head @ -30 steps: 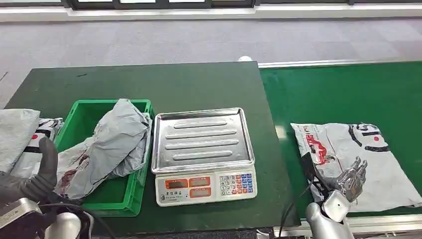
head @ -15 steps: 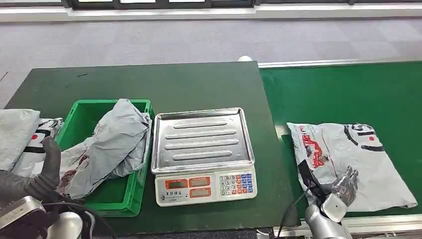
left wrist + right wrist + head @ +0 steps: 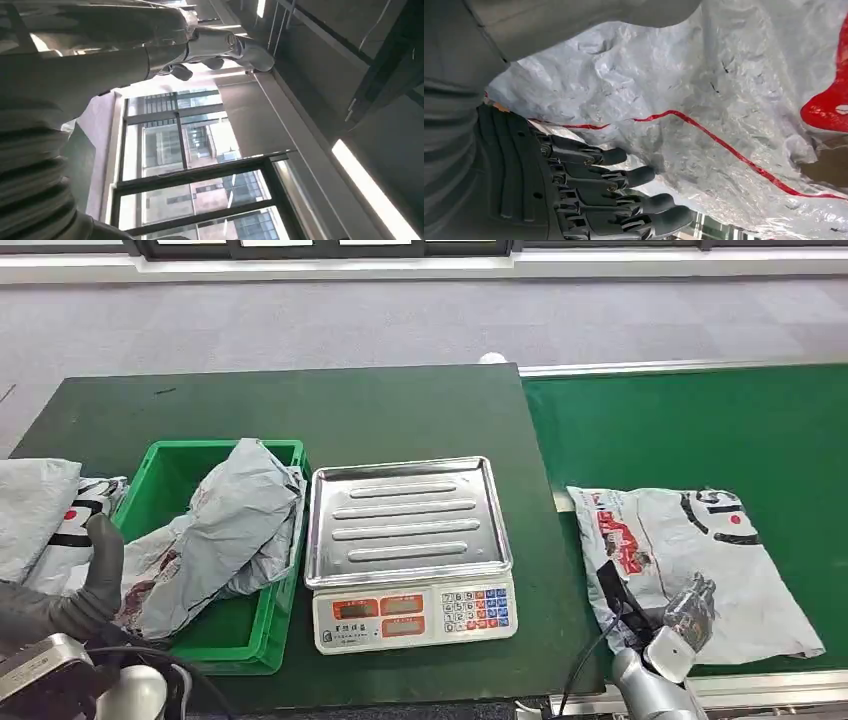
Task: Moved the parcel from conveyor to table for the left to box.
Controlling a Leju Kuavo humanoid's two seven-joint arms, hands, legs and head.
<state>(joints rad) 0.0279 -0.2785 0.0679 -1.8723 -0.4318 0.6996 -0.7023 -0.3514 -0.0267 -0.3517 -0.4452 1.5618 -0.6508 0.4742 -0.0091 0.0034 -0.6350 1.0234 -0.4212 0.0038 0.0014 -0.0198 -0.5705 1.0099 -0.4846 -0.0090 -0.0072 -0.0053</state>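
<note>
The parcel [image 3: 700, 555], a grey plastic mailer with red and black print, lies flat on the green conveyor [image 3: 690, 425] near its front edge. My right hand [image 3: 688, 612] hovers at the parcel's near edge with its fingers spread, holding nothing. In the right wrist view the crinkled parcel [image 3: 724, 90] lies between the thumb and the dark straight fingers [image 3: 624, 177]. My left hand [image 3: 88, 580] is raised at the front left of the table beside the green crate [image 3: 165, 462], thumb up and empty. Its fingers [image 3: 220, 45] stretch out toward the ceiling.
A scale with a steel tray [image 3: 405, 520] stands mid-table between crate and conveyor. A grey bag [image 3: 235, 525] fills the crate, and more mailers [image 3: 35, 510] lie at the dark green table's [image 3: 300, 405] left edge. The conveyor's metal rail [image 3: 760, 685] runs along the front.
The parcel has slid left along the belt toward the table. My right hand has sunk a little toward the front edge. The left hand has barely moved.
</note>
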